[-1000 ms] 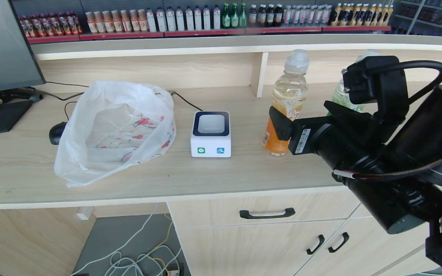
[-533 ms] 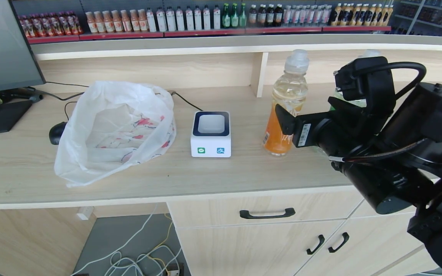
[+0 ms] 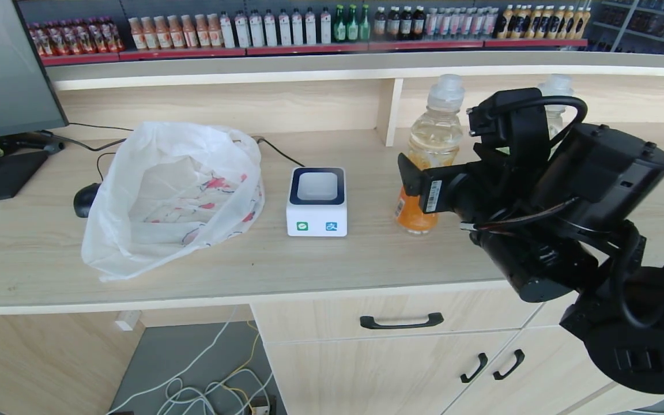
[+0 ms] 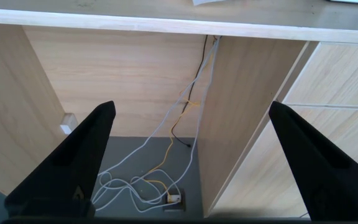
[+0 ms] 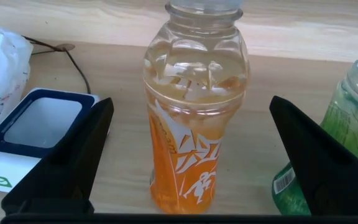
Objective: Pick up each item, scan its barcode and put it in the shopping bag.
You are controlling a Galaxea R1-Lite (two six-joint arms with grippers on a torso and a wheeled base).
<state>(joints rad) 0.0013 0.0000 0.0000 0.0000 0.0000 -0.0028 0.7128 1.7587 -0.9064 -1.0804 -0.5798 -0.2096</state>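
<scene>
Right jaws stand wide open and empty before the orange bottle [image 5: 196,124] — a lopsided close could knock it into the green bottle [image 5: 353,143] just beside; left jaws likewise open, empty.

No word or number can be made out clearly except "screa" on the green bottle. The scanner [image 3: 316,202] has a green icon [image 3: 302,226] and a blue icon [image 3: 331,226], both small squares, on its front; the orange bottle [image 5: 194,124] wears an orange label [image 5: 185,174] with white graphics, and a barcode strip [image 3: 400,207] at its side. The green bottle [image 5: 347,155] carries dark lettering cut off at the edge and a barcode [image 5: 283,182]; a white barcode sticker [image 3: 433,196] sits on the right arm [image 3: 597,173].
</scene>
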